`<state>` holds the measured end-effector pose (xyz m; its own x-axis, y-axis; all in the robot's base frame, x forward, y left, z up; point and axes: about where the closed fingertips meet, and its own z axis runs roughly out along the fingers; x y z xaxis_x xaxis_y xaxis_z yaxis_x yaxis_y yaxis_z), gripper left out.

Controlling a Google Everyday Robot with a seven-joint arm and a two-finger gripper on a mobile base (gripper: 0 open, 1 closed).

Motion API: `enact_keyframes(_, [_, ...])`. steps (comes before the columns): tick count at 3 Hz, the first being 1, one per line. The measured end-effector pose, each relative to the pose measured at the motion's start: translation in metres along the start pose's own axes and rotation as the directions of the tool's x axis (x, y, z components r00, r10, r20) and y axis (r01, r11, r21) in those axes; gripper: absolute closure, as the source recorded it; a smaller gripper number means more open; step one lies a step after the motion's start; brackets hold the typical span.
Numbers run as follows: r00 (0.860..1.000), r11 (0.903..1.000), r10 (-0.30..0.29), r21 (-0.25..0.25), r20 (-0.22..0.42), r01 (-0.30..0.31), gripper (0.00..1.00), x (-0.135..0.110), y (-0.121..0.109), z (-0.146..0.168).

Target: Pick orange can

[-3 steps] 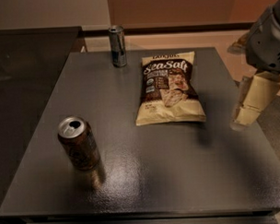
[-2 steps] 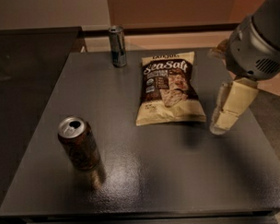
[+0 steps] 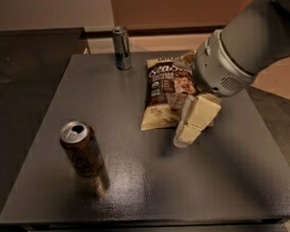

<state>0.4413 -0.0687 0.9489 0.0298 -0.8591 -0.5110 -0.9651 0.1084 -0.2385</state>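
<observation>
The orange can [image 3: 81, 149] stands upright near the front left of the dark table [image 3: 138, 185]. It has a dark orange-brown body and a silver top with an open tab hole. My gripper [image 3: 186, 131] hangs from the grey arm that reaches in from the upper right. It hovers over the middle of the table, in front of the chip bag's lower right corner. It is well to the right of the can and apart from it. It holds nothing that I can see.
A chip bag [image 3: 165, 91] with "Sea Salt" print lies flat at the table's centre back, partly behind the arm. A slim blue-and-silver can [image 3: 121, 47] stands at the back edge. A dark counter [image 3: 23, 60] lies to the left.
The arm has swung in from the right edge toward the table's middle, and the gripper now sits lower and further left, by the chip bag. The cans and bag have not moved.
</observation>
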Motion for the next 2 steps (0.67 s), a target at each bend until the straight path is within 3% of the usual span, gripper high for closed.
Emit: enact_keyframes(2, [0.986,0.9922,-0.063,-0.097,0.154,0.078,0.00,-0.069,0.036,0.045])
